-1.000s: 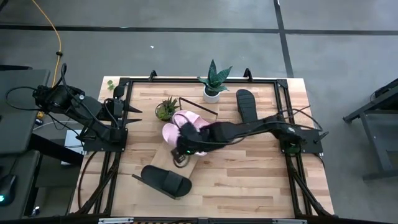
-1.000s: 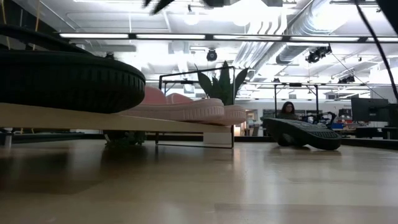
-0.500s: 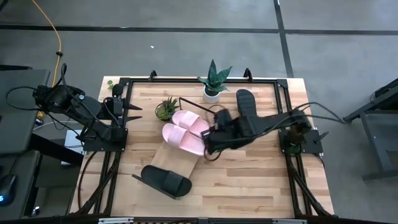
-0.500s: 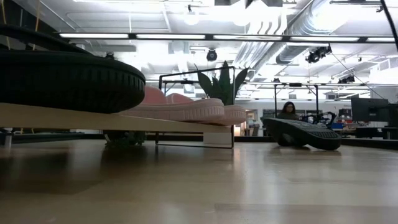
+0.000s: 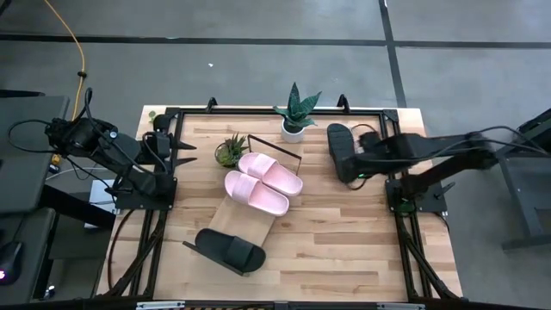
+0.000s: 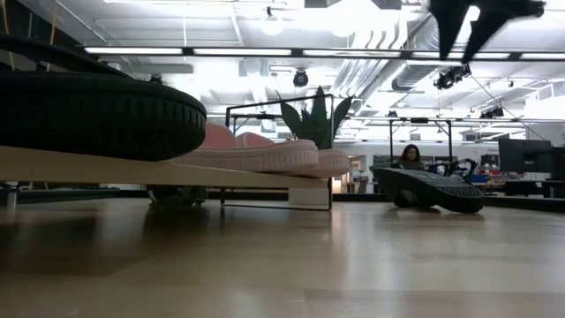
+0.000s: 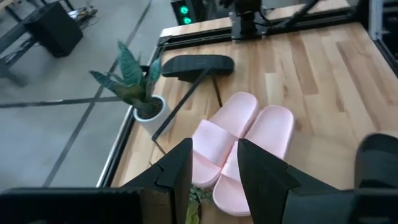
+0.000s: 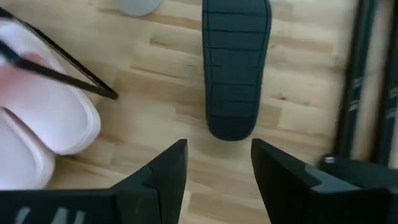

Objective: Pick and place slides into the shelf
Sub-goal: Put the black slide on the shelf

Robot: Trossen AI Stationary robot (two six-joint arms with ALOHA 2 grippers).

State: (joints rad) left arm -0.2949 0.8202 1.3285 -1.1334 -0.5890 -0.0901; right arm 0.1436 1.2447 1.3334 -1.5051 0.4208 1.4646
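Two pale pink slides (image 5: 263, 182) lie side by side on the shelf (image 5: 250, 217), a light board with a thin dark frame (image 5: 277, 148). A black slide (image 5: 229, 250) rests on the board's near end, large in the low view (image 6: 88, 110). Another black slide (image 5: 339, 145) lies sole up on the table at the far right, also seen in the right wrist view (image 8: 235, 68). My right gripper (image 5: 355, 175) hovers open above that slide's near end (image 8: 217, 168), touching nothing. My left gripper (image 5: 183, 148) waits open at the table's left edge (image 7: 214, 168).
A potted spiky plant (image 5: 295, 114) stands at the far edge beside the sole-up black slide, and a small green plant (image 5: 231, 150) sits left of the pink slides. Dark rails (image 5: 396, 129) frame the table. Bare wood (image 5: 344, 232) lies at the near right.
My right gripper has drawn back from over the pink slides toward the table's right and far side, and it now hangs above the sole-up black slide. The pink slides stay side by side on the shelf. My left arm has kept its place.
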